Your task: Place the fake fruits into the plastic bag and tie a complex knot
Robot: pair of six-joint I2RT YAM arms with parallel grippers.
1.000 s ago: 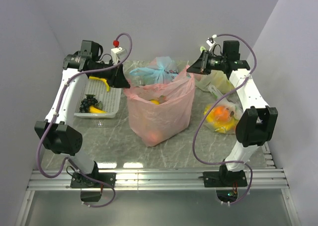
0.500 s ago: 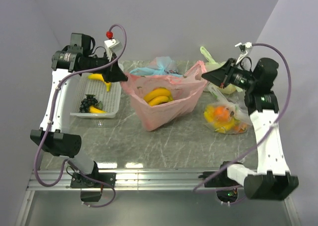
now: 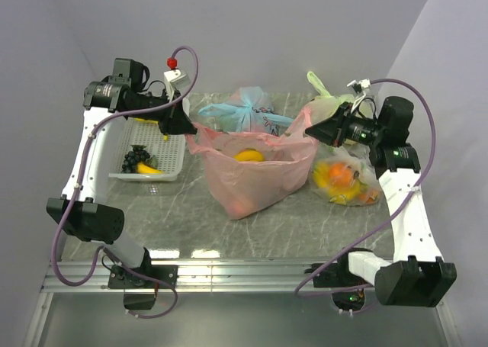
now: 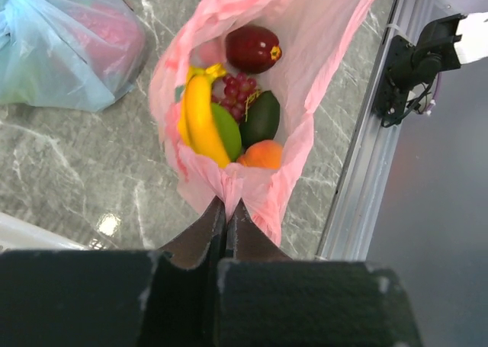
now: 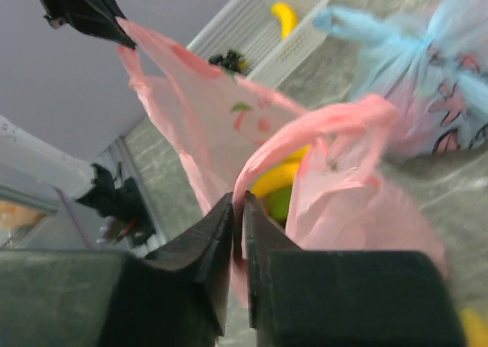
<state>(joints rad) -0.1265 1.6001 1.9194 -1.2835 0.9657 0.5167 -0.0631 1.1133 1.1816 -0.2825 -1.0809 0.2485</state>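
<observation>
Grey marbled table (image 3: 175, 210) and pale lilac walls make the scene, and the pink plastic bag (image 3: 255, 175) hangs above the table between your two pincers, stretched from one to the other. Your left pincer (image 3: 185, 126) is clenched on the bag's rim; in the left wrist view its fingers meet on a fold of pink film. Just ahead of this pincer the bag's mouth gapes, and the fake fruits (image 4: 240, 103) lie inside. An orange piece (image 4: 263, 156) is nearest to the fingertips, then a yellow banana (image 4: 200, 118) and green pieces. The purple grape bunch (image 4: 236, 88) comes after them, and the dark red apple (image 4: 253, 48) is farthest. Your right pincer (image 3: 309, 133) grasps the opposite handle: in the right wrist view the pink loop runs into the narrow slot between its fingers. A light blue bag (image 3: 244, 114) lies on the far side of the pink one. A white basket (image 3: 171, 164) with grapes and a banana sits beneath your left pincer. A clear bag (image 3: 347, 179) of orange fruit lies below your right pincer.
</observation>
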